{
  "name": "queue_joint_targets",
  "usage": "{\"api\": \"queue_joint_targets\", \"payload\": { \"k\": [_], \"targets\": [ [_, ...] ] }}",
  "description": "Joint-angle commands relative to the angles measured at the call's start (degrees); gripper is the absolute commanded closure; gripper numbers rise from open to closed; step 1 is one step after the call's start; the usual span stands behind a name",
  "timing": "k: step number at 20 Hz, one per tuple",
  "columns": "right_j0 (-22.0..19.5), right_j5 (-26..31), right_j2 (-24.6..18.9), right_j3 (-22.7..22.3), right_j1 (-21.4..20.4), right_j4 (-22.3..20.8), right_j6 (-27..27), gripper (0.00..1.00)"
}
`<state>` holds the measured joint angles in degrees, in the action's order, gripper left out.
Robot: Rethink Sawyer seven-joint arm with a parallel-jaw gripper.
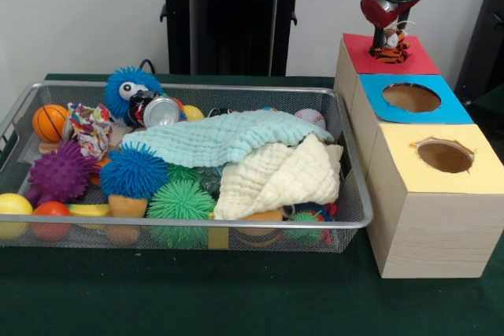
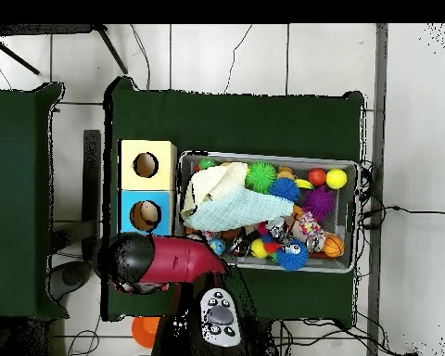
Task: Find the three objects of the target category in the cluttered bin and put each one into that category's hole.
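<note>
Upper right of the front view, the gripper point(image 1: 389, 41) hangs over the red-topped box point(image 1: 417, 60), closed on a small orange striped tiger toy point(image 1: 390, 50) held roughly upright, touching or just above the red top. Below it stand the blue-topped box point(image 1: 441, 108) and yellow-topped box point(image 1: 472, 171), each with a round hole. Left, the wire basket point(image 1: 346, 218) holds balls under a mint cloth point(image 1: 220, 138) and cream cloth point(image 1: 276, 179).

From overhead, the arm point(image 2: 166, 261) hides the red box at left-centre; the basket point(image 2: 351, 167) lies right of the boxes.
</note>
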<state>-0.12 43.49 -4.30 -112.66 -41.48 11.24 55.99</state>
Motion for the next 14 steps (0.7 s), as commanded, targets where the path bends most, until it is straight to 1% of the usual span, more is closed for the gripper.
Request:
{"api": "queue_joint_targets", "payload": {
  "k": [1, 8, 9, 10, 11, 14],
  "targets": [
    [1.2, 0.5, 0.4, 0.3, 3.1, 1.2, 17.1, 0.0],
    [1.9, -0.1, 1.3, 0.7, 3.2, 1.2, 17.0, 0.0],
    [2.3, -1.5, 2.0, 1.2, 3.1, 0.6, 17.2, 0.0],
    [2.8, -1.7, 2.9, 1.7, 2.9, -0.1, 17.4, 0.0],
    [3.7, -3.1, 4.8, 2.5, 2.1, -1.5, 18.0, 0.0],
    [6.4, -3.5, 9.5, 5.3, 1.1, -4.6, 19.2, 0.0]
  ]
}}
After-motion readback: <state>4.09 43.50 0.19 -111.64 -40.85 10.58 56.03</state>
